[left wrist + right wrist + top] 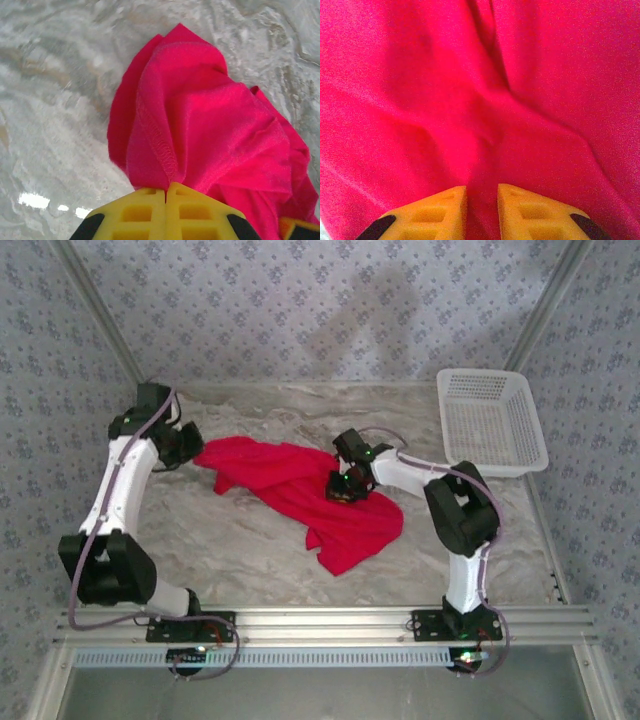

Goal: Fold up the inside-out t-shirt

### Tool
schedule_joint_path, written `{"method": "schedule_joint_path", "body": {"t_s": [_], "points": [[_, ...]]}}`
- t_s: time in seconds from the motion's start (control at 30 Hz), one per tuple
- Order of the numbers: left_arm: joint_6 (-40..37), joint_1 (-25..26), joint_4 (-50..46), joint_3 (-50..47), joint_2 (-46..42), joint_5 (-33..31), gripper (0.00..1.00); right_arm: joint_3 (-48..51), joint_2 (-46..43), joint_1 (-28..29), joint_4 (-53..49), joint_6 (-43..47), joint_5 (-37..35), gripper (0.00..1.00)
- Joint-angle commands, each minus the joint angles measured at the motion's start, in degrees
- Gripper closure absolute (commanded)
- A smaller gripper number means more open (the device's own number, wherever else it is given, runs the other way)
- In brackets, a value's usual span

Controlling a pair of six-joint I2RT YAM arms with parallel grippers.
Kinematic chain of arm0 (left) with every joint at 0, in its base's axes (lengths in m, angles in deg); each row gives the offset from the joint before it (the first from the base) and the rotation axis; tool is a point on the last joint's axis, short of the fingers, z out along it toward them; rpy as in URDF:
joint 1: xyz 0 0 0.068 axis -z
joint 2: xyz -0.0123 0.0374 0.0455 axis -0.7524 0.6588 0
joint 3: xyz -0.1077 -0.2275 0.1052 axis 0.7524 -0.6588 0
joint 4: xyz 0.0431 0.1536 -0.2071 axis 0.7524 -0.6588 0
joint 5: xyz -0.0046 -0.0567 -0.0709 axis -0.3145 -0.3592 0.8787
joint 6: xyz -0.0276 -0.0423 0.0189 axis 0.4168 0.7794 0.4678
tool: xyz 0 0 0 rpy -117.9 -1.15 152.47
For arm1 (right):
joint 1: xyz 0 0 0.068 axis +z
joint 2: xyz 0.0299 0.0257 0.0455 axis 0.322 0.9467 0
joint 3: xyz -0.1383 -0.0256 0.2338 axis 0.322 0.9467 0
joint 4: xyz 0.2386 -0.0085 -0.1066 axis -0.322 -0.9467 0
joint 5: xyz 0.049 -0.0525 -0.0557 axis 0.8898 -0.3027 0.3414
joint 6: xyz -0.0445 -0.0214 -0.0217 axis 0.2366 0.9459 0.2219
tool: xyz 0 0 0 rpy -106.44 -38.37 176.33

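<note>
Nearest to me is the aluminium rail [330, 618] where both arms are bolted. Beyond it lies the pale, marbled table [250, 550].

The red inside-out t-shirt [300, 490] is spread in a rumpled diagonal across the middle of the table, running from the far left down toward the right arm's [460, 510] side. It is bunched rather than flat. A white plastic basket [497, 471] sits at the far right corner, well apart from the shirt.

The left gripper [166, 187] is clamped tight on the shirt's left end, and a stitched hem runs straight into its closed yellow fingers [135, 212]. The right gripper [482, 192] is pressed down on the middle of the cloth with its jaws only narrowly apart and red fabric in the gap. I cannot tell whether it has actually nipped a fold.

The shirt looks light, soft and floppy. It will likely sag and drag rather than keep a shape, and a pinch in the middle is apt to gather only one layer. Hems, shoulder seams and corners seem the surer places to hold — with two grips well apart, the cloth could be pulled flat.
</note>
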Motion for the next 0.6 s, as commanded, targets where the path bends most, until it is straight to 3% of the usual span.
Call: {"method": "schedule_joint_path", "body": {"t_s": [0.0,0.17,0.4,0.57], "points": [[2.7,-0.2,5.5,-5.6,-3.6,1.6,1.00,2.2,-2.4,0.5,-3.3,-1.5,-2.5,0.72],[2.9,-0.1,7.5,-10.8,-2.9,2.8,1.00,-8.8,-2.6,-0.8,-9.2,5.8,-7.5,0.45],[2.5,0.0,8.5,-12.4,-2.3,2.6,1.00,-32.9,14.8,-1.7,-16.2,11.6,-14.3,0.43],[2.5,0.2,9.1,-12.7,-1.6,3.2,1.00,-42.1,22.8,-1.4,-19.4,14.5,-16.1,0.42]]}}
